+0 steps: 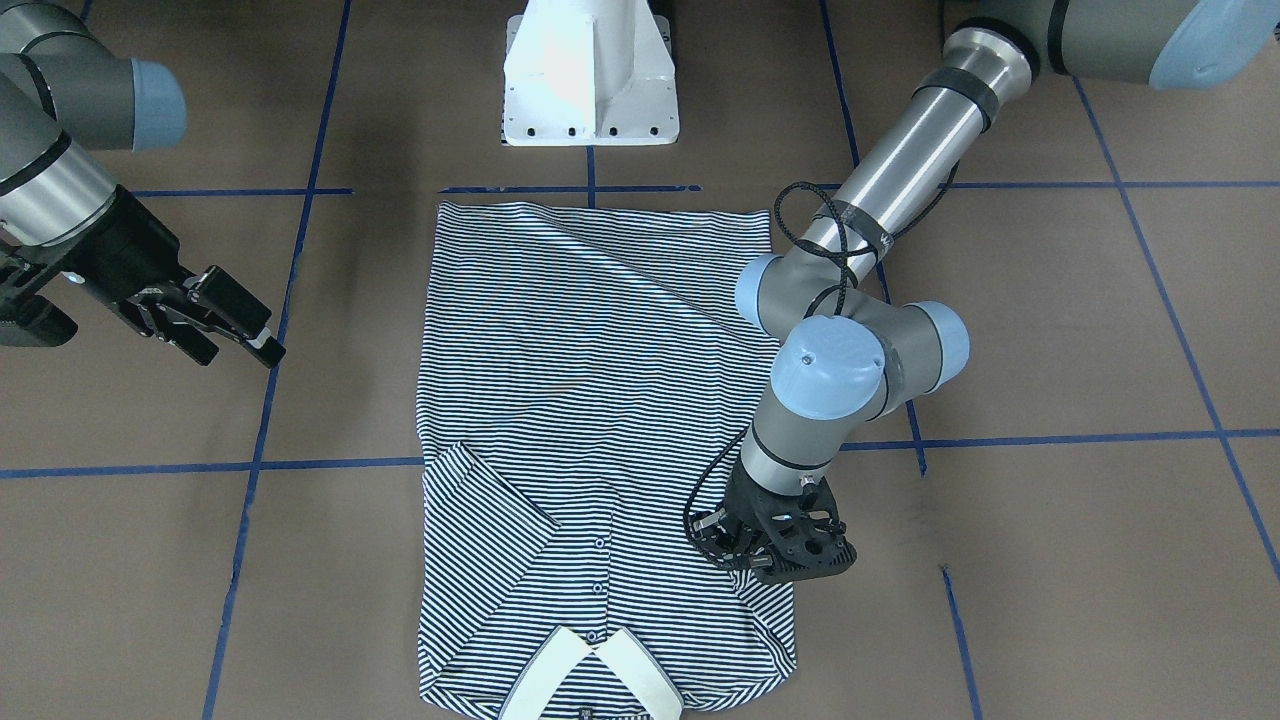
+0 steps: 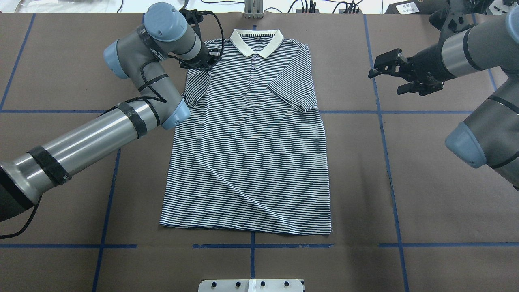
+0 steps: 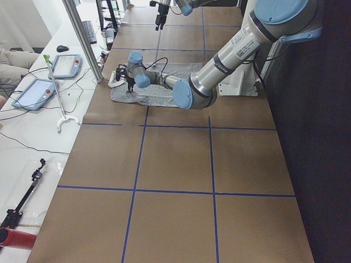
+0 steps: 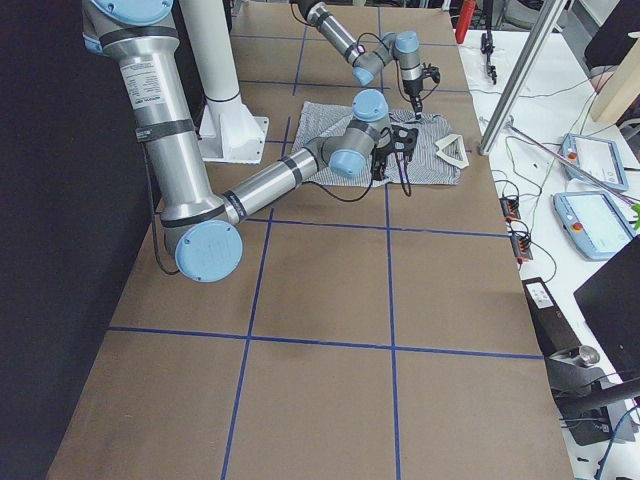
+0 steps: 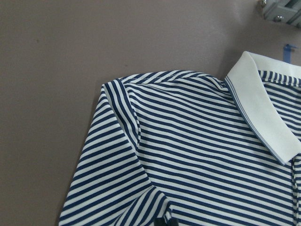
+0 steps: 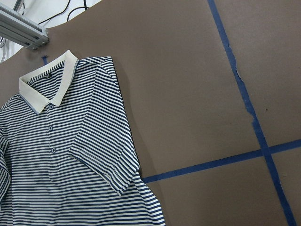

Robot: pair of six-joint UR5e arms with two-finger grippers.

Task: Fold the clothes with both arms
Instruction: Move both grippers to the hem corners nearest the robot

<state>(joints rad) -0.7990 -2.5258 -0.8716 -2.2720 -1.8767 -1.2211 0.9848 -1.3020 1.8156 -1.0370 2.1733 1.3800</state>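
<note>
The thin-striped navy-and-white short-sleeved polo shirt [image 2: 251, 154] lies flat and face up in the middle of the brown, matte desk [image 2: 425, 182], with its plain cream collar [image 2: 256, 40] at the far edge from the robot. The right sleeve [image 2: 294, 91] is already turned in across the chest, so we judge the step in hand to be the matching fold of the left sleeve [image 5: 113, 155].

The black left hand [image 1: 775, 545] hangs over that shoulder, pointing down. Its fingers are closed, pinching cloth. The black right hand [image 1: 240, 350] hovers off the shirt's other side, well apart from it, with its fingers spread and empty.

To do this well, we would pinch the sleeve's hem edge only, taking one layer. We would lift it just clear of the body and carry it inward on a low arc so the crease follows the side seam. The right hand could press near the placket to keep the body from dragging.

The knit looks soft, thin and limp, so it will likely wrinkle if it is pulled across the desk. The collar is stiffer, with crisp points. The stripes give a handy check: skewed lines mean a skewed fold.
</note>
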